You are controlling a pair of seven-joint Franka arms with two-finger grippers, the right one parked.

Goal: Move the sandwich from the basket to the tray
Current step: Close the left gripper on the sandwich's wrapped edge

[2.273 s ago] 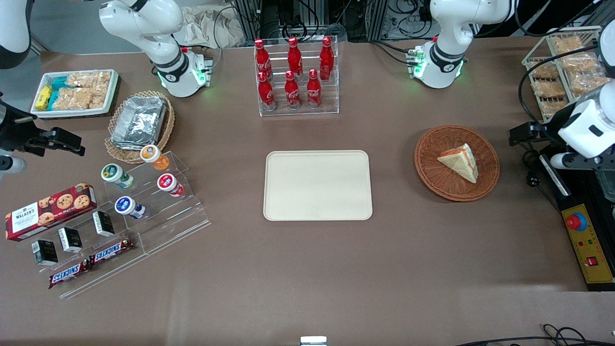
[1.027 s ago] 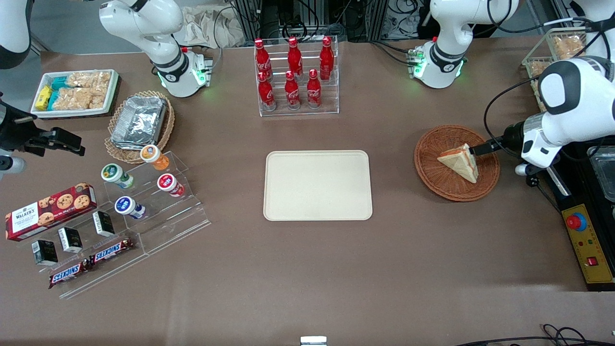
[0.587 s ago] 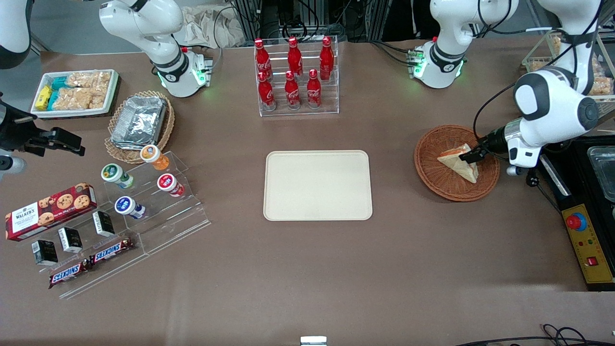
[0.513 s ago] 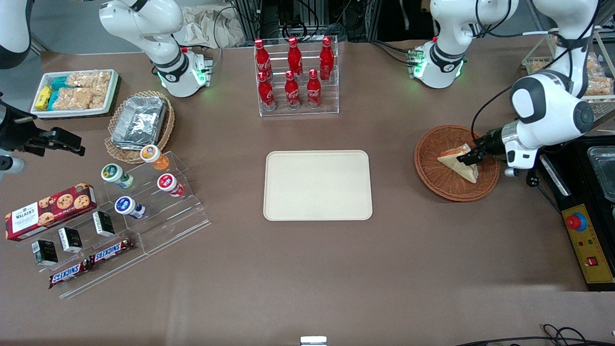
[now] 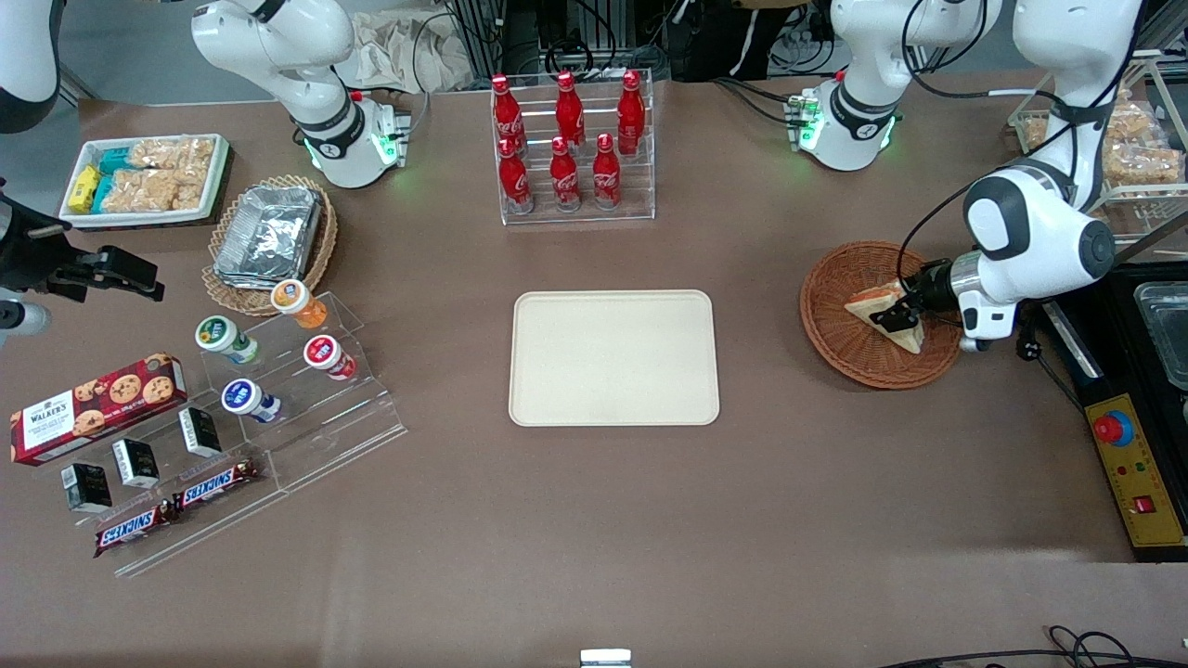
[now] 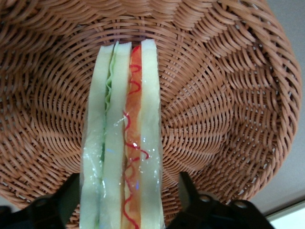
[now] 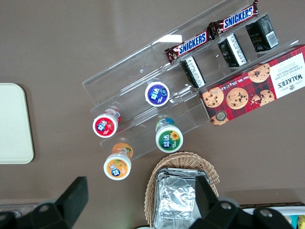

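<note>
The gripper [image 5: 896,315] hung low over the basket [image 5: 840,320], its fingers [image 6: 52,207] spread wide, one on each side of the sandwich [image 6: 123,143] without touching it. The sandwich lay in the basket; the tray [image 5: 613,357] sat well apart, toward the parked arm's end.

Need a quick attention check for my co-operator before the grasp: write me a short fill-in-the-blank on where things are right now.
1. The sandwich lies in the ____ basket.
2. The gripper is open, with one finger on each side of the ____.
3. The cream tray has ____ on it.
4. The rack farther from the front camera than the tray holds six red ____.

Missing words: wicker; sandwich; nothing; bottles
</note>
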